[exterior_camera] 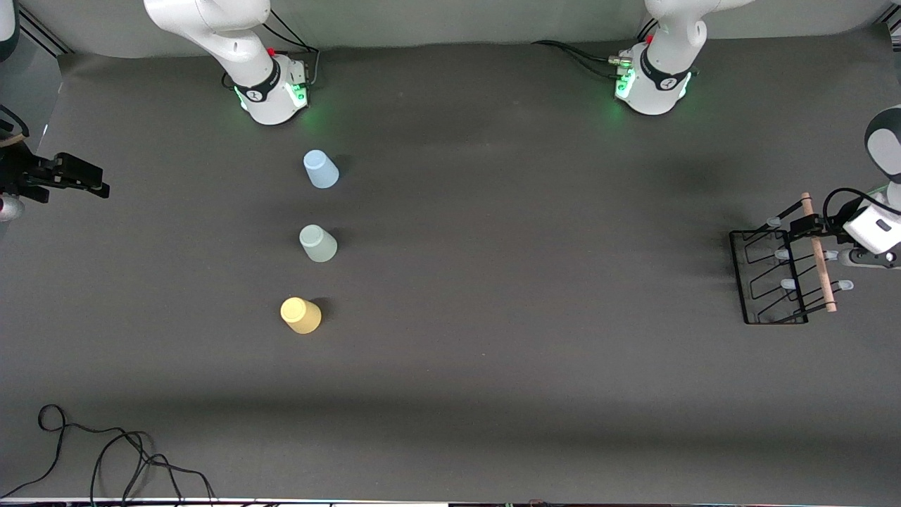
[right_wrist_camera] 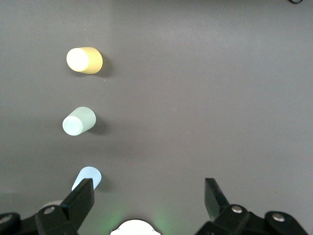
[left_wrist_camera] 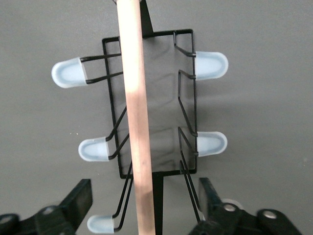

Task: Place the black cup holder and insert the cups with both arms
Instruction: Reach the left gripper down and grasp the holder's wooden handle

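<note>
left claw (left_wrist_camera: 145,200) sits right over the cup holder (exterior_camera: 767,278) at the left arm's end of the desk (exterior_camera: 493,394), fingers (left_wrist_camera: 78,196) spread wide, one on each side of the wooden handle rod (left_wrist_camera: 137,112), not yet touching it. key relation: the rod's long axis runs straight through the gap between the fingers, so a squeeze comes across the rod, which looks like the right alignment for a pinch. the claw straddles the rod close to one end, not at the middle, so i'd expect the rack to tip a bit once lifted. rack base lies flat on the desk, pale-tipped pegs (left_wrist_camera: 210,66) sticking out on both sides of the rod below the claw. right claw (right_wrist_camera: 149,200) is parked high over the desk, just inside the right arm's edge, fingers apart, nothing in it, waiting. the three cups are upside down in a row well away from the left claw, toward the right arm's end: blue cup (exterior_camera: 321,170), green cup (exterior_camera: 318,243), yellow cup (exterior_camera: 301,315), each well apart from the next. right arm is clearly the nearer one to the cups, left arm owns the rack. judgement: holder not yet placed, no cups on pegs, task barely started.
</note>
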`<move>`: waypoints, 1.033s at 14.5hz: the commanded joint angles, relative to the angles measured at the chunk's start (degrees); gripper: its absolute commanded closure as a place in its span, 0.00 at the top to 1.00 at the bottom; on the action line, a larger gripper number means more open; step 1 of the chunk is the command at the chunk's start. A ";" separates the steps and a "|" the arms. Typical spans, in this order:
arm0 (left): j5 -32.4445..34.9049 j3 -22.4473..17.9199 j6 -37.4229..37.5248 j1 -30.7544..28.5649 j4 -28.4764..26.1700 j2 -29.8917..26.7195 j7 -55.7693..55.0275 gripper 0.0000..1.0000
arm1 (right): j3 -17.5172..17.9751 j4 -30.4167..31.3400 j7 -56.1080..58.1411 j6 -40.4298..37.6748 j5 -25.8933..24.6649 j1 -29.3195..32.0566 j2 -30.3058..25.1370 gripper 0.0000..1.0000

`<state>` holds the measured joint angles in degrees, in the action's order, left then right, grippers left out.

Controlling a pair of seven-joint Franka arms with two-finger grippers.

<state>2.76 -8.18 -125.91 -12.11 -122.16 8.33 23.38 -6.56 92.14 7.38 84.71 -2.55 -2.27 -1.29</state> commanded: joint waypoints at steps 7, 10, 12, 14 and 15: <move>-0.38 -0.26 0.66 0.33 0.25 -1.47 -0.27 0.00 | 0.23 0.59 -1.14 -0.43 -0.18 0.16 -1.09 1.00; -4.85 -0.70 4.94 -0.46 4.54 -1.82 -0.35 0.00 | 0.23 0.59 -1.14 -0.43 -0.18 0.16 -1.09 1.00; -5.04 -0.79 16.25 -1.68 13.91 -1.65 -0.36 0.00 | 0.23 0.59 -1.14 -0.43 -0.18 0.16 -1.09 1.00; -4.43 -0.88 24.71 -1.86 22.01 -1.64 -0.27 0.00 | 0.23 0.59 -1.14 -0.43 -0.18 0.16 -1.09 1.00; -4.34 -0.88 28.49 -2.04 25.71 -1.73 0.17 0.00 | 0.23 0.59 -1.14 -0.43 -0.18 0.16 -1.09 1.00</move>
<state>-1.55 -8.97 -105.37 -13.86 -104.64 7.03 23.26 -6.56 92.14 7.38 84.49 -2.55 -2.27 -1.33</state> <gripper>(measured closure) 0.837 0.000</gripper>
